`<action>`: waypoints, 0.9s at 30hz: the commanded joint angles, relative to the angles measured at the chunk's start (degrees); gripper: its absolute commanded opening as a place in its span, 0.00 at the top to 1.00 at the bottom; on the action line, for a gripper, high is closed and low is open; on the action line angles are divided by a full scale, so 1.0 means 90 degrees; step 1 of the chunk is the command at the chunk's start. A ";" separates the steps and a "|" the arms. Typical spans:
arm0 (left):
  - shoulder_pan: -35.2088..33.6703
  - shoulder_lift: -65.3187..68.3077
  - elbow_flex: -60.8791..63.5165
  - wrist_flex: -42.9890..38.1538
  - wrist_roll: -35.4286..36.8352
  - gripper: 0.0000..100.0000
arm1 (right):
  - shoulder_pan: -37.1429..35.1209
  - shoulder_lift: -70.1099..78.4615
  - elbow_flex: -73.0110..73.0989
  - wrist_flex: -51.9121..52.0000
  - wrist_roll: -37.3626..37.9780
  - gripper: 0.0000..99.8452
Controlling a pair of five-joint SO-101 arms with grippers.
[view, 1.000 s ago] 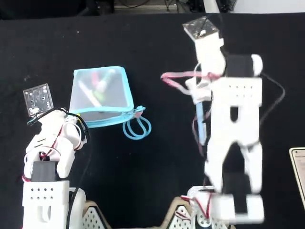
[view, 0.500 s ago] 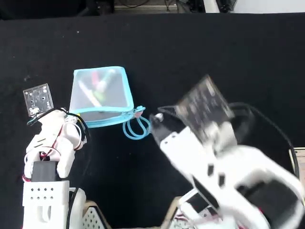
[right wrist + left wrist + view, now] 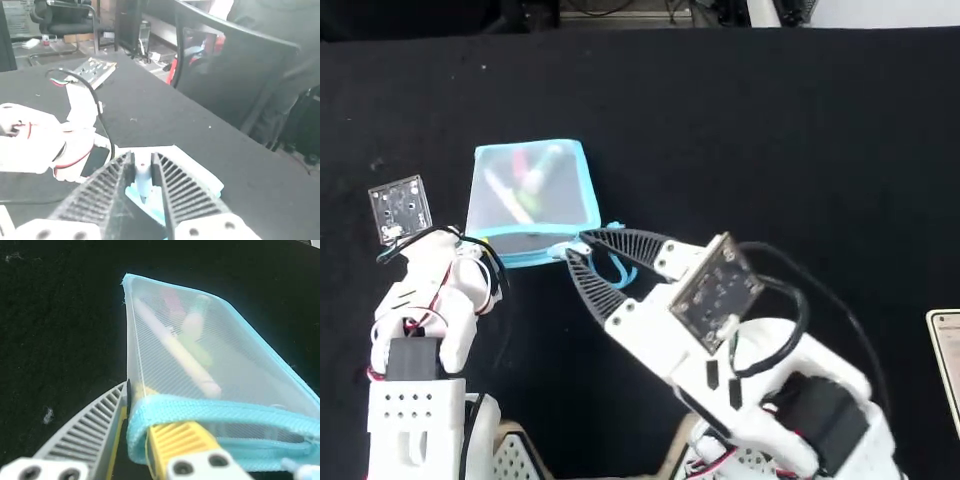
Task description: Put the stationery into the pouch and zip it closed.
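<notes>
Nearest the bases: left arm low at the table's near left, right arm stretched across from the near centre towards the left.

Left gripper (image 3: 480,262) (image 3: 137,407): the grey ribbed finger and the yellow finger are pinched together on the near corner of the pouch (image 3: 570,200) (image 3: 250,375), with the cyan zip band between them.

Right gripper (image 3: 575,248) (image 3: 142,160): black ribbed fingers, tips at the pouch's near right corner, right at the zip edge. In the right wrist view the fingers are drawn in on a blue pen (image 3: 143,182) standing in the narrow gap between them. From overhead the fingers splay wider towards their roots. The pen's pale tip (image 3: 302,471) shows just beside the zip band in the left wrist view.

Loop cord (image 3: 620,272): cyan, lying on the table off the pouch's near right corner, under and between the black fingers.

Pouch: translucent mesh with cyan trim, flat on the black table (image 3: 770,120), left of centre, zip edge towards the arms. Inside, seen through the mesh:
- cream pen (image 3: 505,195) (image 3: 175,352), lying diagonally
- green marker (image 3: 538,172) (image 3: 195,330), beside it
- pink pen (image 3: 520,158) (image 3: 172,300), towards the far edge

Off to the right edge of the table, well apart from the pouch: a pale card (image 3: 945,350), partly cut off.
</notes>
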 commanded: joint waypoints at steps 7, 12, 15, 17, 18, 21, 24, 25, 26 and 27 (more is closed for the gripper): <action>-0.0054 -0.0068 -0.0142 -0.0107 -0.0049 0.97 | -0.0020 -0.1148 0.2554 -0.1797 0.1436 0.99; -0.0054 -0.0068 -0.0142 -0.0107 -0.0049 0.97 | -0.0039 -0.1597 0.3697 -0.2217 0.1592 0.99; -0.0054 -0.0068 -0.0151 -0.0107 -0.0049 0.97 | -0.0059 -0.1646 0.4107 -0.2237 0.1592 0.99; -0.0054 -0.0068 -0.0151 -0.0107 -0.0049 0.97 | -0.0059 -0.1646 0.4313 -0.2247 0.1592 0.99; -0.0054 -0.0068 -0.0151 -0.0107 -0.0049 0.97 | -0.0059 -0.1646 0.4391 -0.2276 0.1592 0.99; -0.0054 -0.0068 -0.0161 -0.0107 -0.0049 0.97 | -0.0059 -0.1636 0.4664 -0.2784 0.1592 0.99; -0.0054 -0.0068 -0.0161 -0.0107 -0.0049 0.97 | -0.0059 -0.1597 0.4840 -0.3468 0.1592 0.99; -0.0054 -0.0068 -0.0151 -0.0107 -0.0049 0.97 | -0.0059 -0.1499 0.4850 -0.3614 0.1592 0.99; -0.0054 -0.0068 -0.0151 -0.0107 -0.0049 0.97 | -0.0049 -0.1353 0.4840 -0.3722 0.1592 0.99; -0.0054 -0.0068 -0.0151 -0.0107 -0.0049 0.97 | -0.0039 -0.1138 0.4830 -0.3819 0.1592 0.99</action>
